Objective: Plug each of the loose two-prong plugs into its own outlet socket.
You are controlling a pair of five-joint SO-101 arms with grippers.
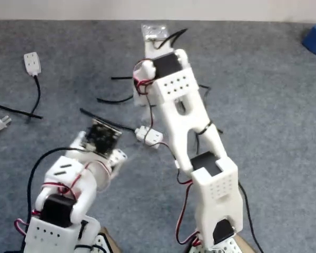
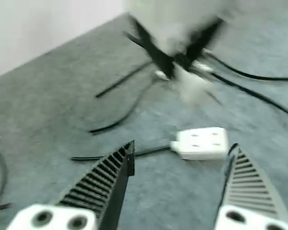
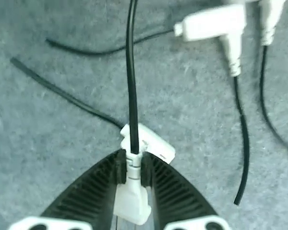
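Plug (image 3: 131, 199) clamped in right gripper (image 3: 132, 160), jaws closed on white body, black cord (image 3: 131, 72) running straight ahead along gripper axis; prong end hidden. White block (image 3: 152, 143) on carpet (image 3: 48, 143) just past jaw tips, contact unclear. Left gripper (image 2: 182, 145) spread wide, holding nothing; outlet socket (image 2: 200, 142) lying crosswise just ahead, nearer left arm
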